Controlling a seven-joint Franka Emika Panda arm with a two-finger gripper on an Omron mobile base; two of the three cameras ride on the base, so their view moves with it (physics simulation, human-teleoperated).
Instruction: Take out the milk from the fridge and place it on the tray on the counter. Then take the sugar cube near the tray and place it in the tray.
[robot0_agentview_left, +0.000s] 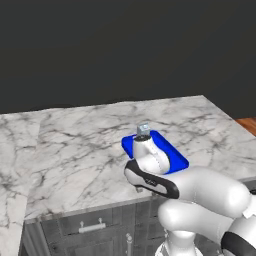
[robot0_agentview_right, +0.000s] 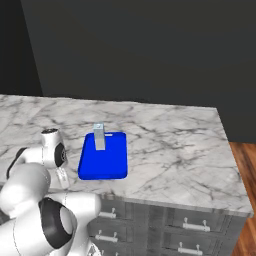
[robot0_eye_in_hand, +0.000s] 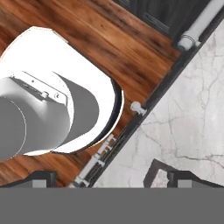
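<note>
The milk (robot0_agentview_left: 143, 131) (robot0_agentview_right: 99, 136), a small pale carton with a greyish gabled top, stands upright at the far end of the blue tray (robot0_agentview_left: 175, 156) (robot0_agentview_right: 107, 165) on the marble counter (robot0_agentview_left: 75, 150) (robot0_agentview_right: 175, 150). My gripper (robot0_agentview_right: 63, 182) (robot0_eye_in_hand: 113, 180) hangs over the counter's front edge, left of the tray in the right base view, pointing down. It is open, its fingertips (robot0_eye_in_hand: 39, 179) wide apart with nothing between them. The sugar cube is hidden or out of view. The fridge is out of view.
Dark grey drawers with silver handles (robot0_agentview_left: 92, 227) (robot0_agentview_right: 195, 225) run under the counter edge (robot0_eye_in_hand: 131, 127). Wooden floor (robot0_eye_in_hand: 109, 39) (robot0_agentview_right: 247, 200) lies below. A dark wall rises behind the counter. My arm's wrist (robot0_agentview_left: 150, 160) covers part of the tray's near side.
</note>
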